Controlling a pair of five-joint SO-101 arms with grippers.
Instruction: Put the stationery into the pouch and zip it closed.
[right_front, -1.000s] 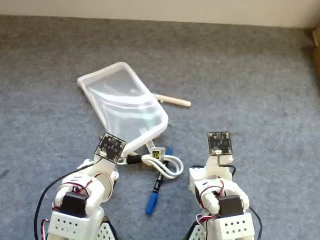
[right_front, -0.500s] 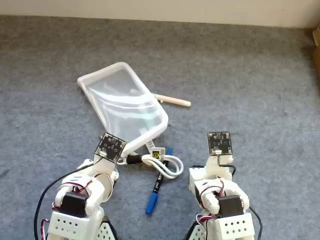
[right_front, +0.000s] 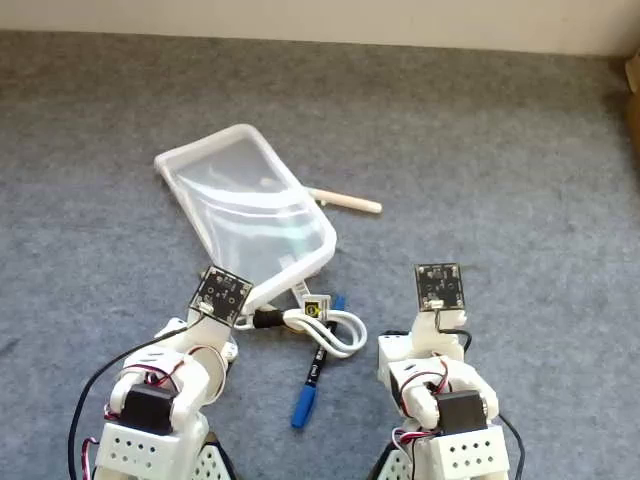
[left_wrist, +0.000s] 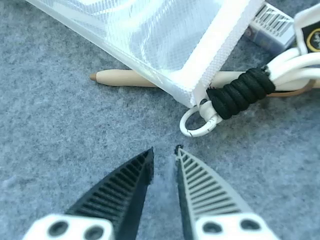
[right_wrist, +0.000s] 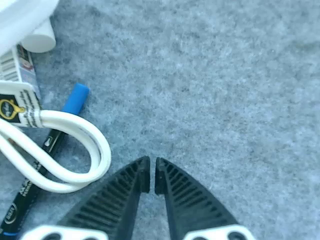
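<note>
- Pouch: clear, white-edged, flat on the bench, left of centre. Its near corner points at the left arm. Mouth open or zipped: cannot tell.
- Small ring at the black-wrapped end of the white cable sits at that near corner, just beyond the left claw.
- Stationery is all outside the pouch:
  - Pencil pokes out from the pouch's right edge.
  - Second pencil crosses under the near corner.
  - Cable is coiled just near of the pouch.
  - Pen lies under the coil, blue end nearest.
- Left claw: slightly spread, empty. Right claw: tips all but pressed together, empty, right of the cable.
- Risks:
  - The ring is small and lies flat. A narrow spread may nudge it rather than catch it and skate the light pouch away.
  - The cable loops over the pen, so lifting one likely drags the other.
  - The second pencil, pinned under the corner, could shift the pouch when pulled.
</note>
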